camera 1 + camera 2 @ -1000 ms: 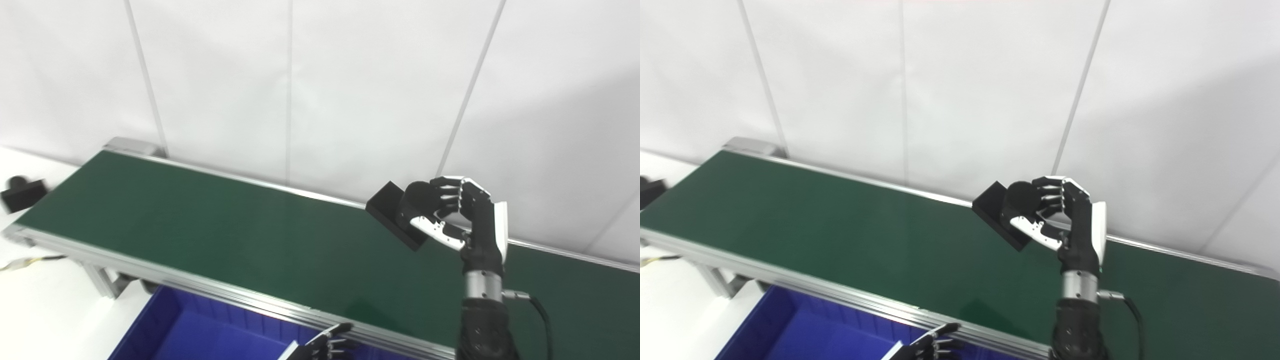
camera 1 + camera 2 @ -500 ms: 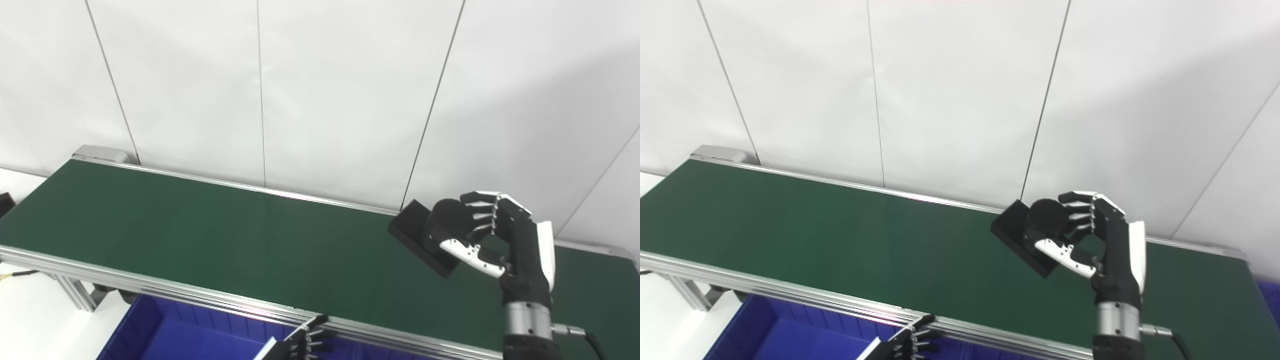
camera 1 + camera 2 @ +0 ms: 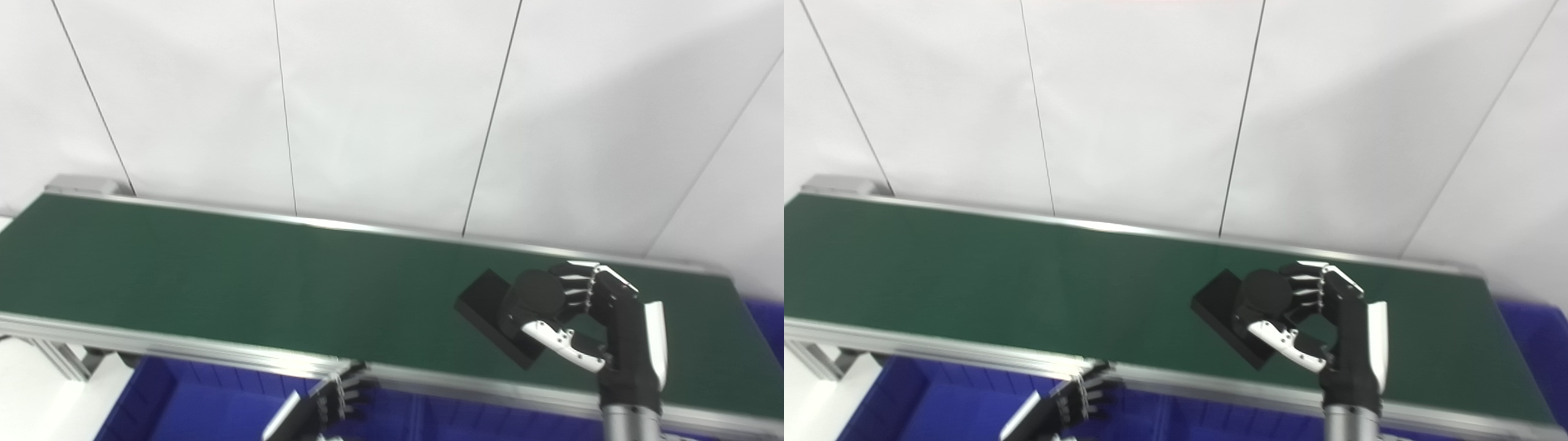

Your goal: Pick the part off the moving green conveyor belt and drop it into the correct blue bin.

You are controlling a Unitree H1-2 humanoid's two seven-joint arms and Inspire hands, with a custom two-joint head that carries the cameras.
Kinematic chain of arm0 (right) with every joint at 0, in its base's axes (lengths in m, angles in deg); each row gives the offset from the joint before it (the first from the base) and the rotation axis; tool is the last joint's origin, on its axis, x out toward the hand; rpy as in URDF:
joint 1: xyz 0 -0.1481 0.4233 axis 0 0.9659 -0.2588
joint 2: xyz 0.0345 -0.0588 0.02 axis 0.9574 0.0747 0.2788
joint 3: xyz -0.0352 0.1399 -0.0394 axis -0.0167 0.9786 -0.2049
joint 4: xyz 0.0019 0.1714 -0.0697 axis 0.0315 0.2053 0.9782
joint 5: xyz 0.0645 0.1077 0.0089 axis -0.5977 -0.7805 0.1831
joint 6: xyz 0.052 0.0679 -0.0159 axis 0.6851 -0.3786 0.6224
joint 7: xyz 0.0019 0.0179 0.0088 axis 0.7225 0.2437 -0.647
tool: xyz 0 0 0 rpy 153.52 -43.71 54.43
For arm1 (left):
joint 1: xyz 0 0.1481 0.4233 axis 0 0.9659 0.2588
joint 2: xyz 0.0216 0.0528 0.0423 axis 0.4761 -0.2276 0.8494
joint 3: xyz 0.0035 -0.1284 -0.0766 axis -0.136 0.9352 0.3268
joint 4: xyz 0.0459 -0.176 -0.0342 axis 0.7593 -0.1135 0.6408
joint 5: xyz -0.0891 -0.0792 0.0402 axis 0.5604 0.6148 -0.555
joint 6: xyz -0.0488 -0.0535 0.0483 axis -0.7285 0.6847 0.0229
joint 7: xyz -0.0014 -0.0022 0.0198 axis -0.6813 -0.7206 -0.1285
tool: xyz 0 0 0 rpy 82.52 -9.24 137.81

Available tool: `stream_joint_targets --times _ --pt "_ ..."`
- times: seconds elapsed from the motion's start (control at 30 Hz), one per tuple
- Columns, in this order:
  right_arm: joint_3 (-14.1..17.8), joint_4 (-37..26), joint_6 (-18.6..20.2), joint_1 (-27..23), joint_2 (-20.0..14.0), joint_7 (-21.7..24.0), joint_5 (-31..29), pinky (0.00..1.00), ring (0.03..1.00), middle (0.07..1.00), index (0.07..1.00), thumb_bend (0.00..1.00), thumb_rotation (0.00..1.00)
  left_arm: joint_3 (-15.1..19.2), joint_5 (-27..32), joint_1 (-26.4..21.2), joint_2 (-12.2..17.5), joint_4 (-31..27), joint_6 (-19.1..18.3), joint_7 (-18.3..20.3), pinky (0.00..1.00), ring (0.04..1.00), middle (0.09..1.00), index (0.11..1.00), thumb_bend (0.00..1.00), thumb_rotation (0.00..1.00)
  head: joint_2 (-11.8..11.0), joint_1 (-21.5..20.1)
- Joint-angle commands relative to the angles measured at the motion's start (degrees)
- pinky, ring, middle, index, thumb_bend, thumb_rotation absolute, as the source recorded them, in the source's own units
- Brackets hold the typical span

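Note:
My right hand (image 3: 597,324) is shut on a black part (image 3: 499,318), a flat block with a round knob, and holds it tilted above the right half of the green conveyor belt (image 3: 245,282). The part also shows in the right eye view (image 3: 1234,315). My left hand (image 3: 324,404) is low at the bottom edge, below the belt's front rail and over a blue bin (image 3: 202,407); its fingers are spread and it holds nothing.
A second blue bin (image 3: 1537,343) shows past the belt's right end. The belt has aluminium rails front and back, a grey end housing (image 3: 79,184) at far left, and white wall panels behind.
The camera has turned to the right, so the belt's right end and the right blue bin have come into view. My right hand with the part sits lower and nearer the front rail.

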Motion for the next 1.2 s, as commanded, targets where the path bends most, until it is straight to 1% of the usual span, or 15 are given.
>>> stream_joint_targets --times 0.0,0.03,0.13,0.17,0.2,0.23,0.3,0.33,0.47,0.5,0.53,0.7,0.83,1.0,1.17 --pt "-0.6 -3.0 0.3 -0.5 0.8 0.1 1.1 0.3 0.39 0.46 0.546 0.51 0.0 0.1 1.3 -1.3 0.4 -2.0 1.0 0.6 0.69 0.777 0.826 0.905 0.98 0.39 2.2 -0.9" --pt "-1.1 -3.6 0.5 0.3 1.2 0.3 1.6 0.3 0.39 0.458 0.545 0.51 0.0 0.1 1.6 -1.3 0.6 -2.8 0.6 0.6 0.69 0.772 0.818 0.902 0.98 0.38 3.0 -1.3" --pt "-2.2 -4.5 0.3 2.4 1.8 0.6 1.9 0.3 0.391 0.456 0.545 0.51 0.0 0.1 1.7 -1.3 1.0 -4.2 -0.1 0.4 0.67 0.761 0.802 0.899 0.97 0.38 3.4 -1.6" --pt "-2.6 -4.7 0.4 3.1 1.9 0.8 1.7 0.3 0.392 0.456 0.545 0.51 0.0 0.1 1.6 -1.1 1.1 -5.2 -1.1 0.2 0.67 0.758 0.799 0.899 0.97 0.37 5.0 -2.5" --pt "-2.8 -4.8 0.4 3.5 2.0 1.0 1.5 0.29 0.392 0.454 0.543 0.51 0.0 0.1 1.6 -1.0 1.2 -5.9 -1.8 0.0 0.67 0.754 0.796 0.898 0.97 0.37 5.0 -2.5" --pt "-3.1 -5.0 0.4 4.2 2.1 1.1 1.5 0.3 0.393 0.455 0.543 0.51 0.0 0.2 1.8 -0.8 1.4 -6.8 -2.7 0.0 0.67 0.753 0.796 0.898 0.97 0.36 5.9 -2.9" --pt "-3.4 -5.1 0.3 5.4 2.5 1.2 1.8 0.31 0.4 0.461 0.54 0.51 0.0 0.2 2.5 -0.6 1.7 -8.0 -3.9 0.3 0.67 0.756 0.795 0.898 0.97 0.36 6.7 -3.3" --pt "-3.6 -4.9 0.5 6.2 2.8 1.1 2.0 0.32 0.402 0.463 0.539 0.51 0.0 0.2 2.8 -0.6 1.9 -8.6 -4.3 0.4 0.67 0.757 0.795 0.898 0.97 0.35 7.5 -3.6" --pt "-3.7 -4.4 0.3 7.5 3.3 1.0 2.3 0.3 0.397 0.454 0.538 0.51 0.0 0.3 3.0 -0.3 2.2 -10.1 -5.2 0.4 0.67 0.756 0.802 0.9 0.96 0.36 8.1 -3.8" --pt "-3.7 -3.8 -0.4 8.0 3.2 0.9 2.4 0.3 0.397 0.454 0.538 0.51 0.0 0.3 2.9 -0.1 2.3 -10.8 -5.9 0.2 0.67 0.757 0.804 0.901 0.97 0.36 9.0 -4.1" --pt "-3.8 -3.1 -1.1 8.5 3.0 0.7 2.5 0.32 0.403 0.457 0.537 0.51 0.0 0.3 2.9 0.1 2.3 -11.3 -6.4 0.1 0.67 0.76 0.808 0.902 0.98 0.37 9.3 -4.2" --pt "-4.1 -1.0 -3.3 10.0 2.8 0.0 2.2 0.34 0.41 0.462 0.536 0.51 0.0 0.3 2.7 0.3 2.8 -12.4 -6.8 0.0 0.67 0.764 0.811 0.902 0.98 0.39 9.9 -5.1" --pt "-4.5 0.4 -4.6 12.0 3.1 -0.7 1.8 0.36 0.418 0.47 0.532 0.51 0.0 0.4 4.1 0.8 3.3 -13.6 -8.1 0.6 0.67 0.758 0.808 0.898 0.97 0.38 10.4 -5.9" --pt "-4.7 1.5 -5.6 13.4 3.4 -1.6 1.1 0.35 0.415 0.469 0.534 0.51 0.0 0.5 4.9 1.1 3.9 -14.1 -8.3 1.0 0.67 0.759 0.807 0.896 0.96 0.37 10.6 -6.5" --pt "-4.4 3.0 -7.1 16.0 3.2 -3.0 1.0 0.35 0.412 0.468 0.535 0.51 0.0 0.6 5.5 1.3 4.6 -14.8 -8.9 1.6 0.66 0.754 0.809 0.903 0.97 0.39 11.0 -8.2"
